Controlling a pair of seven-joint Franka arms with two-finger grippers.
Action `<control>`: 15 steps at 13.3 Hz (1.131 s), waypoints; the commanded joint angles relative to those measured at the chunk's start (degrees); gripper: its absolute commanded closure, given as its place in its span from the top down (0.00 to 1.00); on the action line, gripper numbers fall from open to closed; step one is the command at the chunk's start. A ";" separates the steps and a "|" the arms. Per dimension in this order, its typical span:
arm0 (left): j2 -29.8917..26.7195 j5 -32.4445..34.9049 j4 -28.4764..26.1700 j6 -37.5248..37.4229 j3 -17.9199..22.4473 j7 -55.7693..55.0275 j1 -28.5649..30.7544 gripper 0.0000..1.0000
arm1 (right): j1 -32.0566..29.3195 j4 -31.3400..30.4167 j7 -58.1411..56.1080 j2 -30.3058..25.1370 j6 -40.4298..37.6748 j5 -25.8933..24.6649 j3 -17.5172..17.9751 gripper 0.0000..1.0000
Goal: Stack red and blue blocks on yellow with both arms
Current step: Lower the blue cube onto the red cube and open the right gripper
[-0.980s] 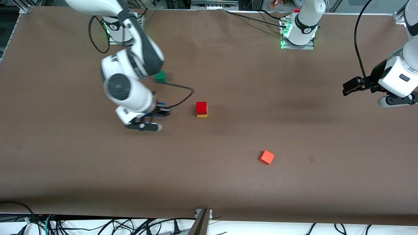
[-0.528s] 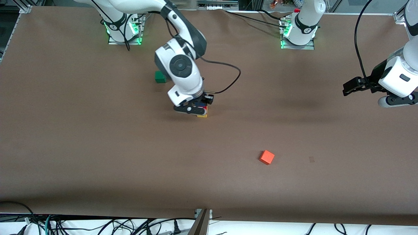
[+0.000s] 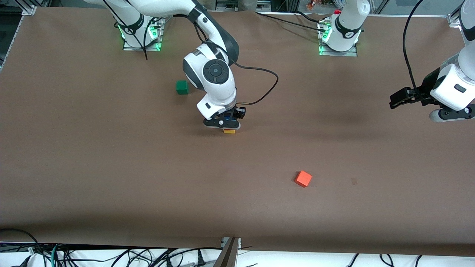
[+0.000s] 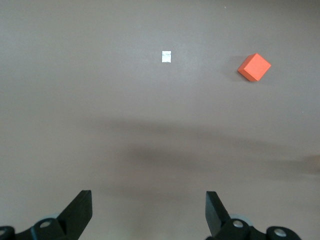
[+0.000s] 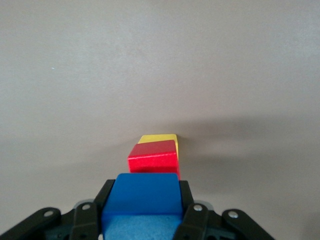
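The deep red cube sits on the yellow cube in mid-table. In the front view only the yellow cube shows below my right gripper; the red cube is hidden there. My right gripper is shut on the blue cube and holds it directly over the red cube; I cannot tell whether they touch. My left gripper is open and empty, waiting above the table at the left arm's end; its spread fingers show in the left wrist view.
A green cube lies toward the right arm's base, beside the right arm's wrist. An orange-red cube lies nearer the front camera and shows in the left wrist view. A small pale mark is on the brown table.
My right arm has swung with the blue cube from the right arm's end of the table to over the red-on-yellow stack and settled lower. The left arm has not moved.
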 commanded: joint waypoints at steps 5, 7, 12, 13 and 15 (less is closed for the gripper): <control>0.68 -1.25 1.35 -0.23 -0.01 1.36 0.41 1.00 | 0.72 1.26 0.39 2.30 -0.10 -1.94 -0.50 0.36; 0.68 -1.25 1.35 -0.23 -0.01 1.36 0.41 1.00 | 0.63 1.26 0.39 2.48 0.42 -1.94 -0.50 0.36; 0.68 -1.34 1.35 -0.23 -0.01 1.36 0.41 1.00 | 0.63 1.52 0.48 3.18 1.48 -1.68 -0.50 0.36; 0.68 -1.34 1.35 -0.23 -0.01 1.45 0.41 1.00 | 0.71 1.61 0.48 3.18 1.48 -1.59 -0.50 0.36; 0.68 -1.34 1.44 -0.23 -0.01 1.36 0.41 1.00 | 0.63 1.70 0.39 3.18 1.48 -1.59 -0.50 0.36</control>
